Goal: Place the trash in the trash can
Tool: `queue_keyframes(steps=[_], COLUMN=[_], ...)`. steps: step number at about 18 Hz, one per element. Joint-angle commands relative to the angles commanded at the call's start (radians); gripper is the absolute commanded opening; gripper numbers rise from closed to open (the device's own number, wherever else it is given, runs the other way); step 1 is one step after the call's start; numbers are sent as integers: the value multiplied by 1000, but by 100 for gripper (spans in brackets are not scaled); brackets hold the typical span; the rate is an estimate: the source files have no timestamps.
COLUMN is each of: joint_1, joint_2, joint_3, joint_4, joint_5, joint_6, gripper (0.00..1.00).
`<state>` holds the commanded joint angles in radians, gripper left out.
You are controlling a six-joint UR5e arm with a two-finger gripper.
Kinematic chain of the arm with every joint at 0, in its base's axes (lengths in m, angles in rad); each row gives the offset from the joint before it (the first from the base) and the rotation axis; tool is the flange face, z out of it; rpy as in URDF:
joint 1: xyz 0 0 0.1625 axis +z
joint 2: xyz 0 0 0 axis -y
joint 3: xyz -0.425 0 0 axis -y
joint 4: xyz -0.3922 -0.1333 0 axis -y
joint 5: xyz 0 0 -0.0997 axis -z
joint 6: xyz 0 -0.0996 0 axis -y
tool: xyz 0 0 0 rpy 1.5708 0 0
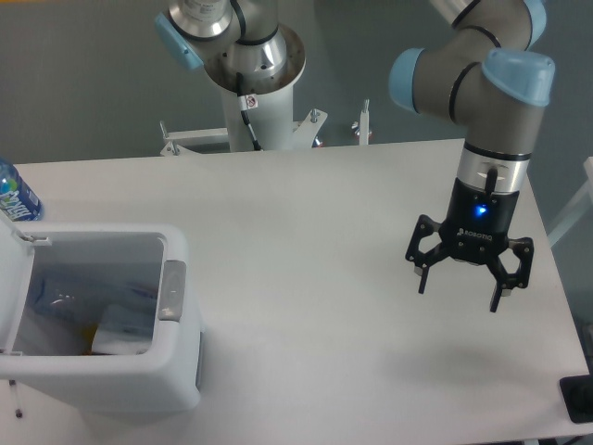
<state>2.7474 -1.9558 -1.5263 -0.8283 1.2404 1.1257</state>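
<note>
The white trash can [176,362] stands at the table's front left with its lid swung open to the left. Inside lie the trash items: a flattened white carton [120,331] near the front and a clear crushed bottle [65,295] behind it. My gripper [460,290] hangs over the right side of the table, far from the can. Its fingers point down and stand open with nothing between them.
An upright bottle with a blue label [16,193] stands at the far left edge behind the can. The arm's base column [252,83] rises at the back centre. A dark object [577,399] sits at the front right corner.
</note>
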Motion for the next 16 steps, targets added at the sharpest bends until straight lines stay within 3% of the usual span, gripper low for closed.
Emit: queue_keyframes(steps=[8,10,16], joint_1=[-49,-72,-74], joint_2=[-8,-8,-8], joint_3=[-14,-15,-34], joint_4=[-78,-84,-112], joint_5=[230,287,310], joint_6=[230,235,236], gripper=[100,100,100])
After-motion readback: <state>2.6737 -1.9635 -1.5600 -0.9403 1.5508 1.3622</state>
